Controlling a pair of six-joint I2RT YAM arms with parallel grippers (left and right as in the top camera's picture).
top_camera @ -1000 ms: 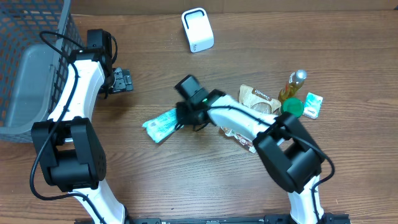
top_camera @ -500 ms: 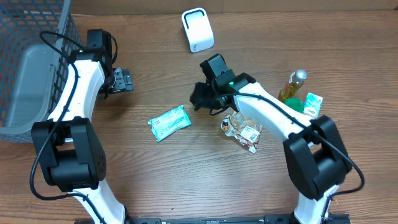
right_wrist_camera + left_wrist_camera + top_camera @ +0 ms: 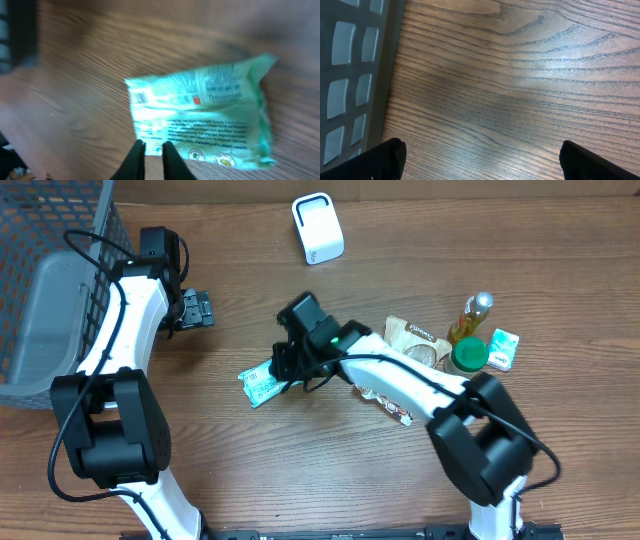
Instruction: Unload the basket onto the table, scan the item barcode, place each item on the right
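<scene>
Green packet (image 3: 260, 381) flat on table (image 3: 300, 470), left of centre, barcode (image 3: 140, 97) facing up. Right gripper (image 3: 285, 363) down over packet's right end, fingers (image 3: 136, 156) drawn almost together at its edge; too blurred to tell whether pinching it. Left gripper (image 3: 196, 310) spread wide, holding nothing, above bare wood just beside basket (image 3: 40, 300). White device (image 3: 318, 228) well apart near far edge. Bottle (image 3: 476, 315) among clutter at right.

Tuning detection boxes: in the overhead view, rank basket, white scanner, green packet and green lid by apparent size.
1. basket, by far
2. white scanner and green packet: unsure, since the packet lies partly under the right claw
3. green lid
</scene>
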